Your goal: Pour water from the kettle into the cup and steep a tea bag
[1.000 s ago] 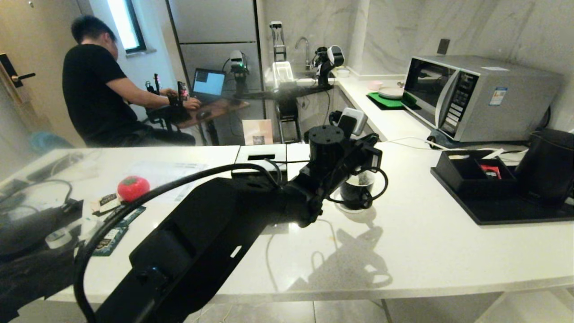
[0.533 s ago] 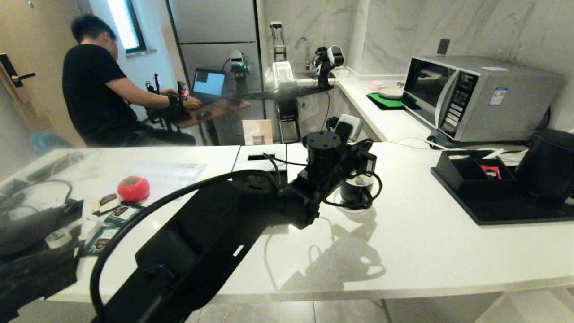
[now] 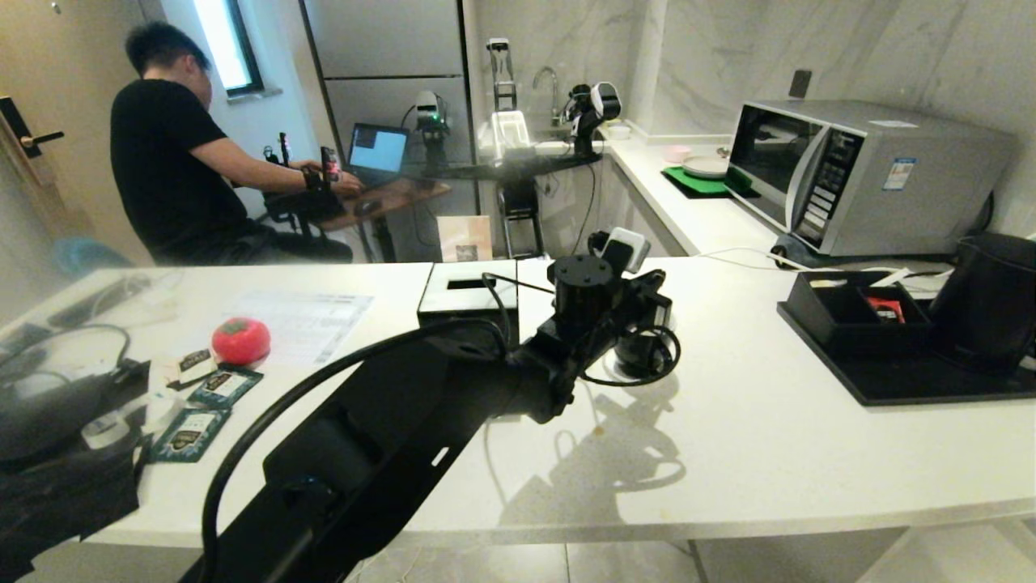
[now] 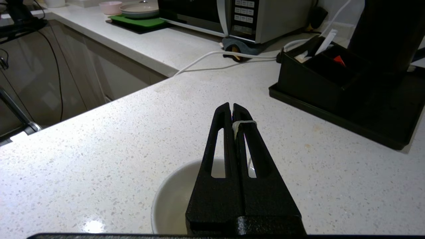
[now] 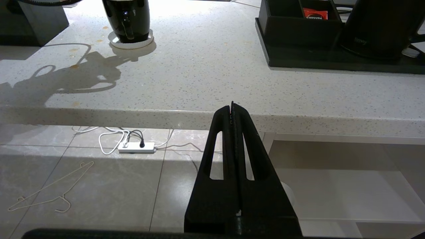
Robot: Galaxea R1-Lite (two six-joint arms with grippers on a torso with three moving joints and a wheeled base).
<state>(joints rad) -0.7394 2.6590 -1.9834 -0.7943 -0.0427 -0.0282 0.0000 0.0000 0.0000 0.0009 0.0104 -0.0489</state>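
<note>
Pinched between the left gripper's point(image 4: 232, 109) closed fingers point(image 4: 221, 132) is a thin white string, evidently the tea bag's, and the bag itself cannot be seen. Over the last second the arm has been drawn back and lowered slightly in the head view, so the wrist now covers most of the cup point(image 3: 643, 350) — a dunking motion is suggested, with steeping under way. The cup's white inside point(image 4: 179, 199) lies directly below the fingers. The kettle point(image 3: 991, 300) is seen well apart on its black tray point(image 3: 906, 380) to the right. The right gripper point(image 5: 232, 108) is held clenched and empty, parked just past the counter's edge point(image 5: 132, 116).
</note>
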